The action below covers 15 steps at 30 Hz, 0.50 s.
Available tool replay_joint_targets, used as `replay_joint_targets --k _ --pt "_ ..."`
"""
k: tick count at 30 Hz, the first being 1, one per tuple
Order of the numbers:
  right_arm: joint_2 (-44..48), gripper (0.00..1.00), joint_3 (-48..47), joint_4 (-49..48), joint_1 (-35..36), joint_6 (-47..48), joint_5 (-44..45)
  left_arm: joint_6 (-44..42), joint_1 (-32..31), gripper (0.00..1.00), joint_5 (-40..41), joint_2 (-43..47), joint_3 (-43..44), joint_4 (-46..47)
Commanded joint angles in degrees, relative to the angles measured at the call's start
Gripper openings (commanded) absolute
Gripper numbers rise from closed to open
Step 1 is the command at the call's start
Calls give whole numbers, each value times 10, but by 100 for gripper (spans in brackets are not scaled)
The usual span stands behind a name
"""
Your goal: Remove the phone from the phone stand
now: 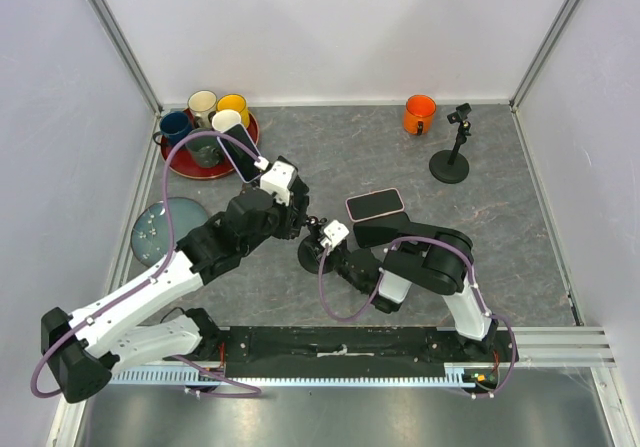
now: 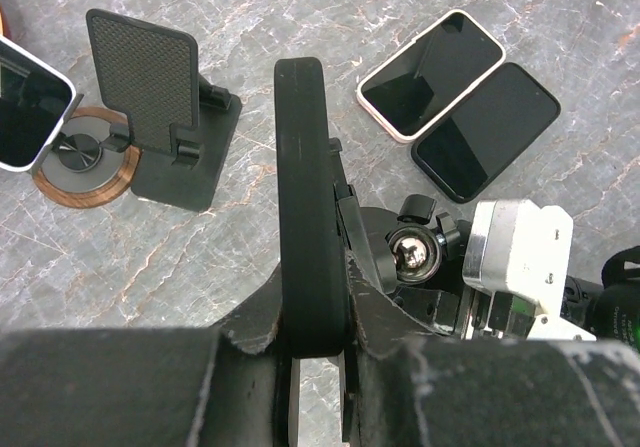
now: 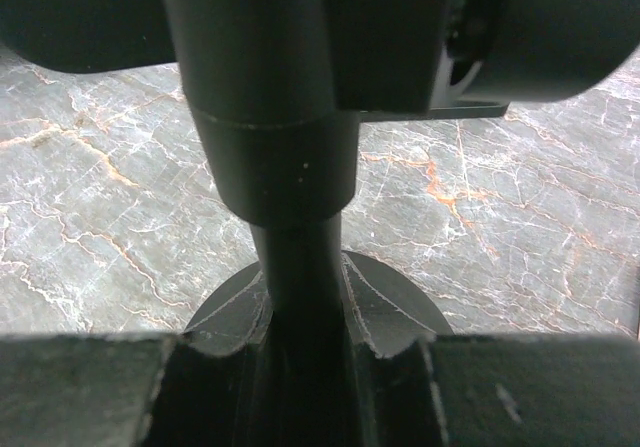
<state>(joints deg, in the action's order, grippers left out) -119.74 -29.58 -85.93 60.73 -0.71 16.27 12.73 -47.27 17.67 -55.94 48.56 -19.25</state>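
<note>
Left wrist view shows the black phone (image 2: 303, 197) edge-on, clamped between the left fingers (image 2: 245, 342), its long axis running straight away from them. Its right face touches the cradle of the phone stand (image 2: 412, 252), so I judge it not yet free. The right fingers (image 3: 100, 387) are closed on the stand's pole, low above the surface (image 3: 520, 227). The way out looks to be sideways, away from the cradle.

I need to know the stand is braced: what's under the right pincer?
Under the right pincer, the stand's black pole runs down between its fingers to a round base on the marble table. The fingers cover the base's near part.
</note>
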Motion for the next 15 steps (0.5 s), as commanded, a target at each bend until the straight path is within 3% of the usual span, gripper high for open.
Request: replay_joint_targets --k 1,15 --pt "-49 0 43 -129 -45 -54 59 -87 47 2 37 58 22 -18" --pt "-49 0 50 -123 -67 -88 54 -220 60 2 32 66 38 -64"
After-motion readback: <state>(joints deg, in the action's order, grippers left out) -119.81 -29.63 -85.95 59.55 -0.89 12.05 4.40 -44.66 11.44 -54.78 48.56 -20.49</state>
